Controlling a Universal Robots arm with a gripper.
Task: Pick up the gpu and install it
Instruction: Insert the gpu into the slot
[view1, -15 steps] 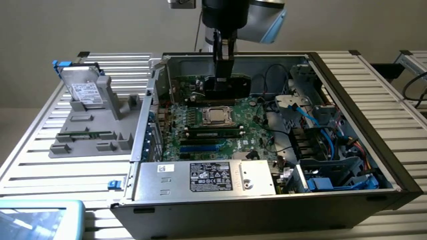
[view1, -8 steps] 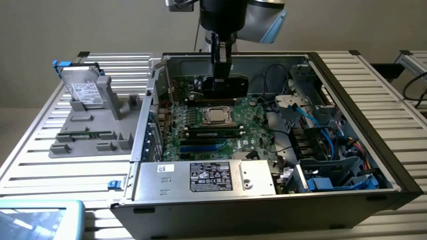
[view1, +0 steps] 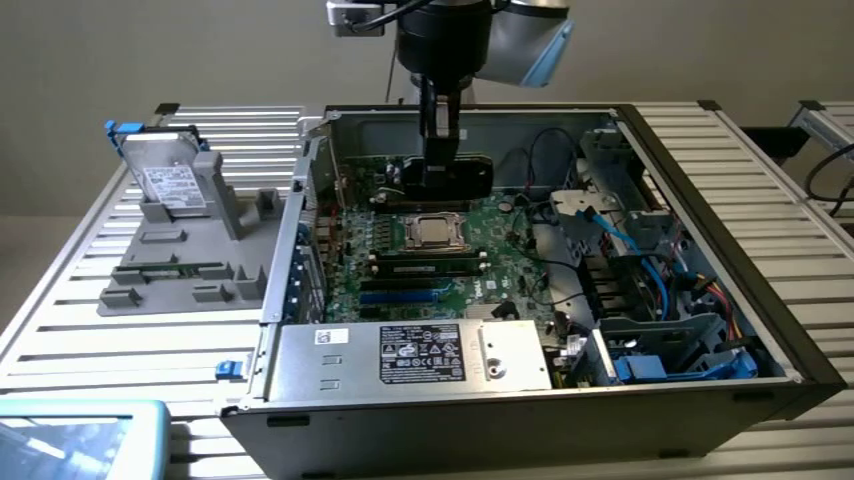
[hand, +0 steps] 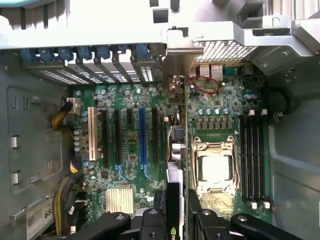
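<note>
The hand (hand: 177, 220) is clamped on the gpu (view1: 461, 185), holding it on edge just beside the CPU socket (view1: 434, 232), inside the open computer case (view1: 747, 230).

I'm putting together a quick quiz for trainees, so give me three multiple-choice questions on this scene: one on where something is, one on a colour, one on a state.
1. Where is the drive? A inside the case; B on the holder beside the case; C in the gripper.
2. The board is: A red; B white; C green.
3. The gripper is: A shut on the gpu; B open and empty; C shut on a cable.
Answers: 1 B, the drive stands on the grey holder at the exterior view's left; 2 C, the board's surface shows green; 3 A, the gpu sits clamped in the gripper above the board.
</note>
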